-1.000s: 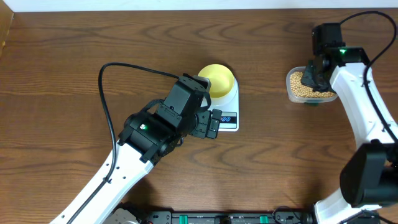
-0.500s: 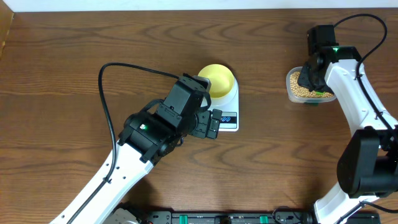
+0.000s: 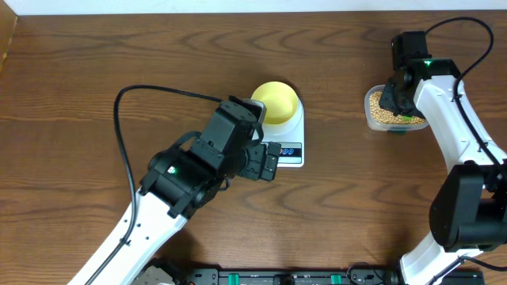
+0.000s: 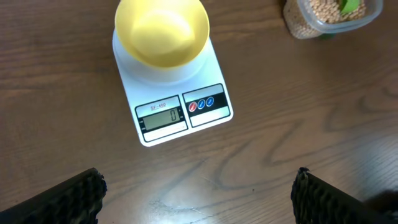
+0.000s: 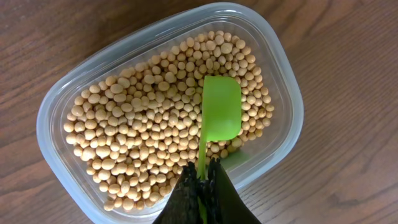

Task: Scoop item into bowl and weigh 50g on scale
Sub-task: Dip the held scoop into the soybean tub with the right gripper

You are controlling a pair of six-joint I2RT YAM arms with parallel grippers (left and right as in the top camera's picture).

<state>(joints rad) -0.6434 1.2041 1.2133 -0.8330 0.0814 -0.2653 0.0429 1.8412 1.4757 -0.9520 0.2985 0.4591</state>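
Observation:
The pale yellow bowl (image 3: pixel 276 100) stands empty on the white scale (image 3: pixel 289 150); in the left wrist view the bowl (image 4: pixel 161 31) tops the scale (image 4: pixel 177 109), whose display reads 0. Tan beans (image 5: pixel 143 130) fill a clear tub (image 5: pixel 277 81), which sits at the right of the overhead view (image 3: pixel 372 115). My right gripper (image 5: pixel 203 180) is shut on the handle of a green scoop (image 5: pixel 221 109) whose cup lies on the beans. My left gripper (image 4: pixel 196 196) is open and empty over bare wood in front of the scale.
The tub's corner shows at the top right of the left wrist view (image 4: pixel 311 22). The left arm (image 3: pixel 182 170) crosses the table's lower left, with its black cable (image 3: pixel 127 99) looping above it. The wooden table (image 3: pixel 95 63) extends to the left.
My left arm drew back slightly toward the lower left. My right gripper shifted a little over the tub between the earliest frame and the middle one, then held still.

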